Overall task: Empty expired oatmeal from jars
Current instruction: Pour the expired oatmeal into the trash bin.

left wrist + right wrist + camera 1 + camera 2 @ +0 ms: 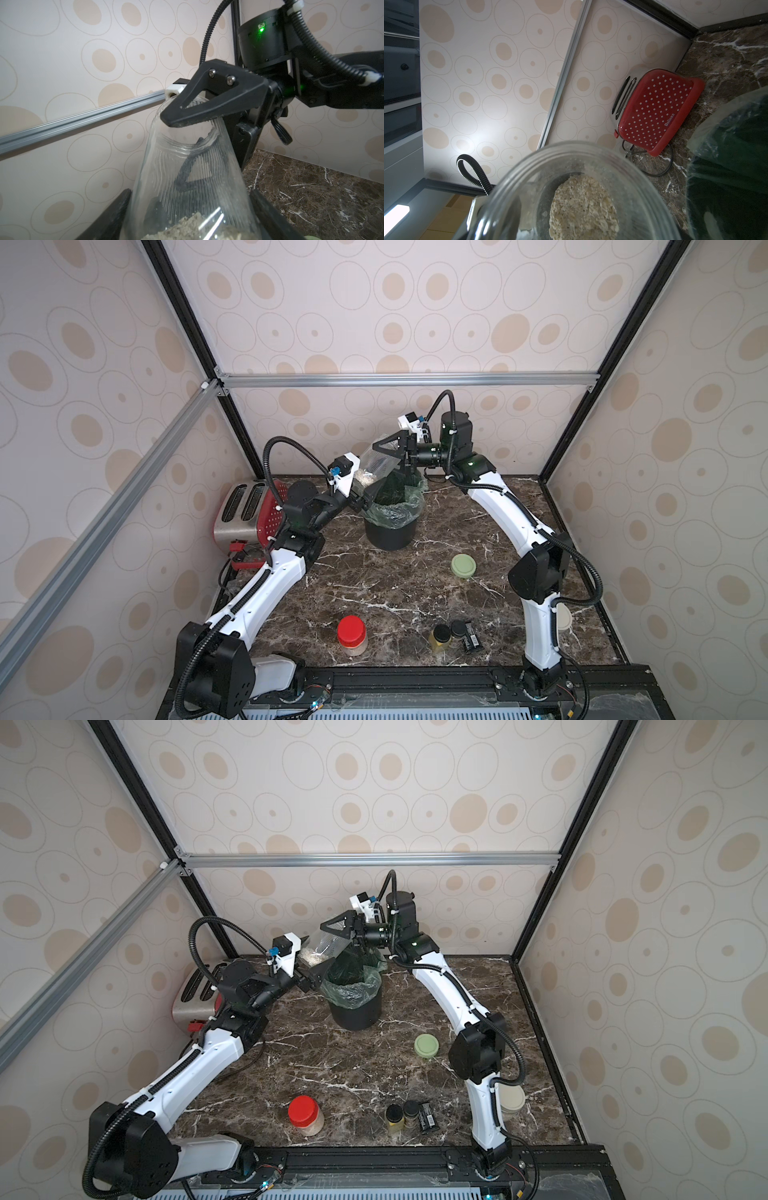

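Nearest, the left arm (249, 605) and right arm (536, 614) rise from the front rail and meet over the far half of the dark marble worktop (395, 593). A black bin (388, 531) with a green liner stands below them.

The open jar (376, 466) hangs tilted in the air just above the bin's rim, base low and mouth raised. The left end effector (190, 199) clasps it across the base, one finger on each side. The right end effector (173, 153) appears to clasp the wall near the mouth, with its lower finger visible through the clear wall.

A red-lidded jar (352, 635) waits near the front. A pale green lid (463, 566) sits beside the right arm; I cannot tell whether a jar stands under it.

The oatmeal (583, 207) lies as a small loose heap at the base, so none is falling.

The jar looks rigid, smooth and finely ribbed. With so little inside it is probably light, and liable to slip or twist between narrow fingers. The mid-body or base seems the best hold, since that leaves the threaded mouth clear. Dry flakes should slide out in a rush once the mouth dips below the base, though a few may cling.
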Controlling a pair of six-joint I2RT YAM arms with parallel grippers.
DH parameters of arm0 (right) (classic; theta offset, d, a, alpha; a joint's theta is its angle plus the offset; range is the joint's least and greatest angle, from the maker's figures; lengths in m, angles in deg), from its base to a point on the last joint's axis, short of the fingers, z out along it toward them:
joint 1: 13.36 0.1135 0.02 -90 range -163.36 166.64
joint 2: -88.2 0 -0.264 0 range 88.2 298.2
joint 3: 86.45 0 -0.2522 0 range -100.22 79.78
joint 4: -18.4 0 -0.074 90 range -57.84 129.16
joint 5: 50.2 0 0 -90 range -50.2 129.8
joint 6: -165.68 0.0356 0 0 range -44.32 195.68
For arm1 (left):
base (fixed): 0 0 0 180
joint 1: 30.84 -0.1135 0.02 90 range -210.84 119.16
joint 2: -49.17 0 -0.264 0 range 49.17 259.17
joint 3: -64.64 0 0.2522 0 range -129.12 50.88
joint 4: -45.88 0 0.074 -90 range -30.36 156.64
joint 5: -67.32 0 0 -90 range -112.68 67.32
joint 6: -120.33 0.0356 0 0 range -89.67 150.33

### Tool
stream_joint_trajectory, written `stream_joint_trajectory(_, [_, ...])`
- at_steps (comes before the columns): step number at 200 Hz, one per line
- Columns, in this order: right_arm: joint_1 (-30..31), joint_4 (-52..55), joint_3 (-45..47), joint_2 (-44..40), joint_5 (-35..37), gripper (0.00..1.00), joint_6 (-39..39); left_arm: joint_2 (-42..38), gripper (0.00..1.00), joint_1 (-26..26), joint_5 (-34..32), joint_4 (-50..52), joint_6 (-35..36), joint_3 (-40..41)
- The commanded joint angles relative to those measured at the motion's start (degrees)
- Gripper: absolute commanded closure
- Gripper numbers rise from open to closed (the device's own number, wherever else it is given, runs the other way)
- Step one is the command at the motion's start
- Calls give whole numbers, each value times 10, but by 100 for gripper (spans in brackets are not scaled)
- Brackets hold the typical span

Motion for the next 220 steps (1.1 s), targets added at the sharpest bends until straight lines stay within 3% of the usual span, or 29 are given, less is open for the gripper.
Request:
stream_joint_trajectory(1, [-6,-12,4,-24,-9,11,-48,-25,100,1,-33,72,-25,-30])
stream_joint_trajectory(23, [-12,-1,34,-43,-4,0,-70,-32,100,2,-42,106,-41,-38])
stream_joint_trajectory(82, [-40,54,107,-98,10,1,-142,-45,100,2,-85,237,-78,-91])
stream_joint_trajectory(139, [-55,245,110,-156,153,1,-399,17,100,4,-113,441,-126,-241])
stream_joint_trajectory(179, [-54,192,190,-206,220,1,-524,88,100,15,-135,578,-165,-366])
stream_joint_trajectory(220, [-54,95,281,-251,224,0,-627,154,100,44,-198,687,-209,-478])
